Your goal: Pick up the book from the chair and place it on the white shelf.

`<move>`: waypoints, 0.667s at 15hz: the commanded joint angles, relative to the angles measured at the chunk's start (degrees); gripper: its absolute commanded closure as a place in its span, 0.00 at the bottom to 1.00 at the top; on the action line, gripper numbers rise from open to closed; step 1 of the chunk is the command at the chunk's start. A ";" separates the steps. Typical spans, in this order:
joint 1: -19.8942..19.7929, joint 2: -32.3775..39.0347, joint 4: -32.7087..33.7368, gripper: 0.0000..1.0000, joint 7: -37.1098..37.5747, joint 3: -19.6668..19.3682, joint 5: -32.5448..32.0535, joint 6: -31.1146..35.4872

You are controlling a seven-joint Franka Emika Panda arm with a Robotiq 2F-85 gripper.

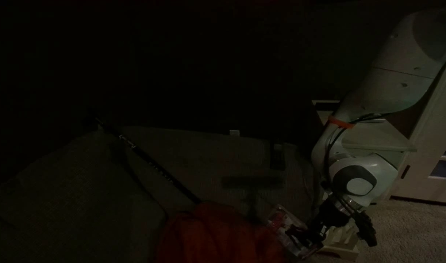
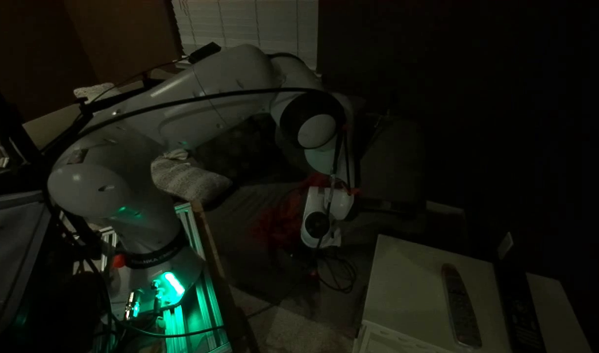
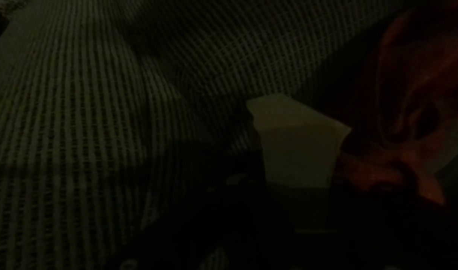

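"Starting with location: where is the small, flat, pale-covered book (image 1: 285, 222)?"

"Just beside the rumpled orange-red cloth (image 1: 215, 233), on its side toward the white box-like shelf with the flat top (image 2: 412, 279), which stands well apart from that cloth. Whether anything beneath supports the book cannot be established."

"And the black two-fingered end effector (image 1: 300, 239)?"

"Judged clamped on the book. In an exterior view dark fingers cross the cover; in the wrist view a pale face, taken to be the book, fills the space between them. Light is poor."

"Handling?"

"Expected light and, if paper, bendable: the free part may sag or fan, and the cover may be slick. Low breakage risk; creasing is the likelier damage. Recommended hold: across both covers, mid-edge, with the fingers well in. The hold appears to be on the side away from the cloth, leaving the cloth-side part unsupported."

"Appearance?"

"Whitish cover, with a reddish patch on the part nearer the cloth and darker patches beyond it, some of which may be finger rather than print. The book sits tilted. Lettering not legible; condition of the corners not determinable."
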 commanded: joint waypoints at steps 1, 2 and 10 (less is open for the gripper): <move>-4.92 -5.21 -8.83 0.92 3.38 4.09 -8.61 -4.46; -5.70 -6.07 -10.47 0.92 4.87 5.04 -11.77 -5.58; -6.68 -16.98 -20.73 0.92 25.61 13.95 -24.21 4.01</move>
